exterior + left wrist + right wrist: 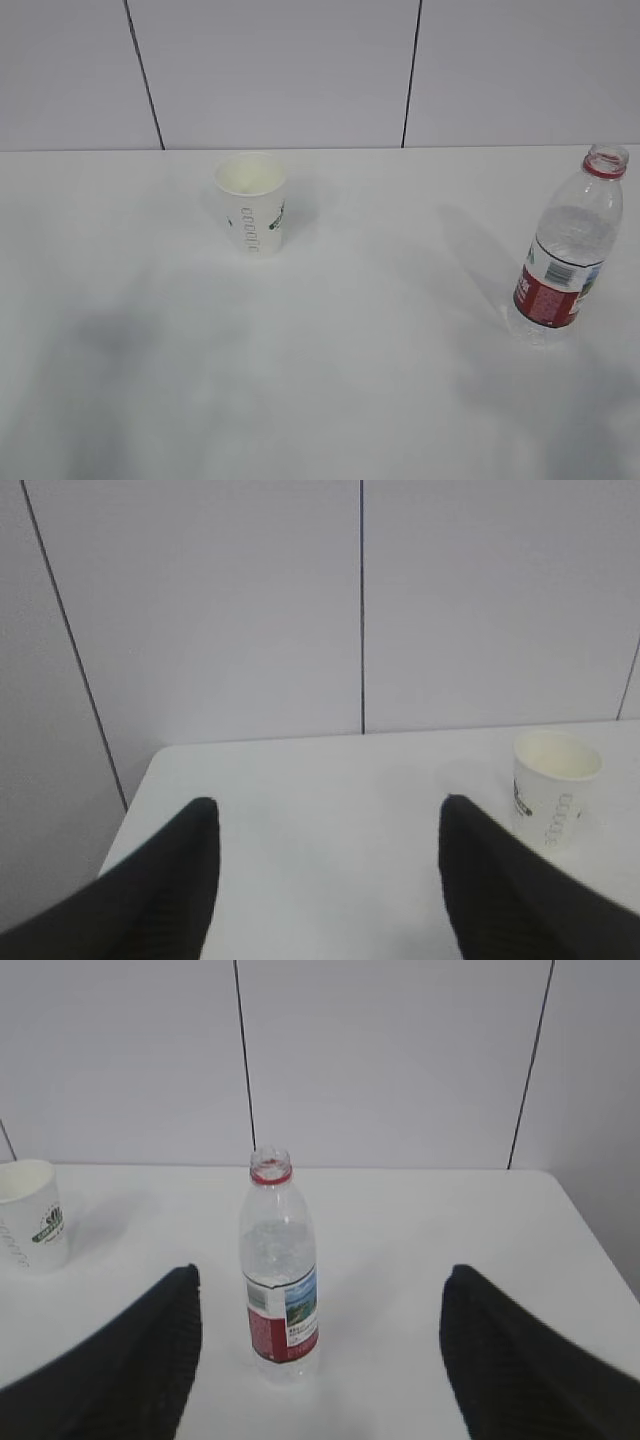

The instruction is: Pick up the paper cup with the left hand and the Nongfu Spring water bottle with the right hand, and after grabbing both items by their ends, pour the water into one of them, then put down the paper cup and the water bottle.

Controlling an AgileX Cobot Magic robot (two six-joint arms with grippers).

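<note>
Left claw [328, 825]: jaws spread wide, nothing btwn them, both black fingers [180, 880] visible at bottom of left wrist view, hanging above bare table [320, 780]. Not visible in ext. view.

Cup [251, 203]: upright on table, left of centre in ext. view, toward back edge near wall [270, 70]. White, green/grey print on side, cream inside, mouth open upward. In left wrist view cup [555, 788] sits ahead and to right of claw, beyond right finger, apart from it. No contact w/ either claw. Contents: cannot tell from these views.

Bottle [567, 248]: upright on table at far right of ext. view, well apart from cup. Clear ribbed body, red/white label low on body, red neck ring, no cap. Water [280, 1260] inside, level approx. at upper body.

Right claw [320, 1305]: jaws spread wide, holding nothing. In right wrist view bottle [280, 1265] stands ahead, framed btwn the two fingers [520, 1360], nearer left one; no contact. Cup [30, 1215] shows at left edge of same view, behind and to side of bottle.
</note>
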